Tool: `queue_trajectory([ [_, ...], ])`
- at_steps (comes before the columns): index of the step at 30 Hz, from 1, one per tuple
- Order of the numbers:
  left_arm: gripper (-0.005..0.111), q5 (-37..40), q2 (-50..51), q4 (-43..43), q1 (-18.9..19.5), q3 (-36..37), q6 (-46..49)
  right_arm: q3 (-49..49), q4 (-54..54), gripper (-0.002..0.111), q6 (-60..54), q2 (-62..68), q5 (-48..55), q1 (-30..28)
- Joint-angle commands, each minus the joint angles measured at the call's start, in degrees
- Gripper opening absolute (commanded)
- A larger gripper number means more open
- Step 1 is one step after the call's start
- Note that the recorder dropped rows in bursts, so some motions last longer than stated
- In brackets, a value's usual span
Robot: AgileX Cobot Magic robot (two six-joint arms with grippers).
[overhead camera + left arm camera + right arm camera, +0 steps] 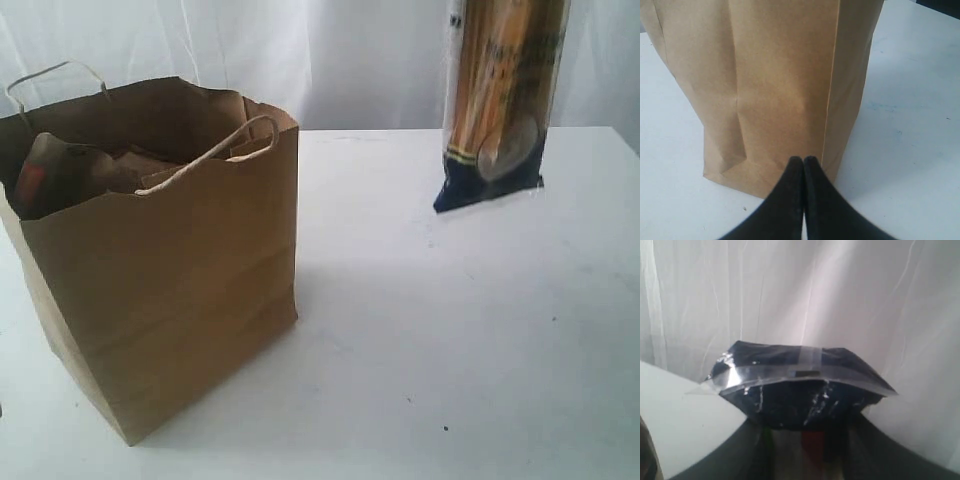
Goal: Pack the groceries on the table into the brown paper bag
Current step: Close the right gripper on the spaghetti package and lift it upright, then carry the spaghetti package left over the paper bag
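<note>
White curtain (350, 50) behind, white bench (450, 330) below: the brown paper bag (160, 290) stands at 9 o'clock of the exterior view with groceries (70, 175) inside. The spaghetti packet (500, 100) hangs upright at 1 o'clock, well apart from it. My worry is the carry-over. That long packet could snag the near loop handle (215, 155), strike the rim and tip the bag, or swing and slip. My right gripper (807, 440) clamps the packet, its dark-blue end jutting beyond the fingers; the arm sits above the exterior frame. My left gripper (803, 167) is closed on nothing, low beside the bag's base, where it might nudge it.
</note>
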Motion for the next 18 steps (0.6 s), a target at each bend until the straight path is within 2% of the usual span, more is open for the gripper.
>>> queue_trajectory([
  [1,0.0,-0.2,-0.3,-0.1,0.1,0.2,-0.3,-7.5,-0.5,0.0,-6.4,0.9,-3.4,1.2],
  [8,0.0,-0.2,-0.3,-0.1,0.1,0.2,-0.3,-17.5,-0.5,0.0,-15.5,6.7,-3.0,8.3],
  [18,0.0,-0.2,-0.3,-0.1,0.1,0.2,-0.3,-29.8,-0.5,0.0,-19.1,16.3,-3.3,17.2],
])
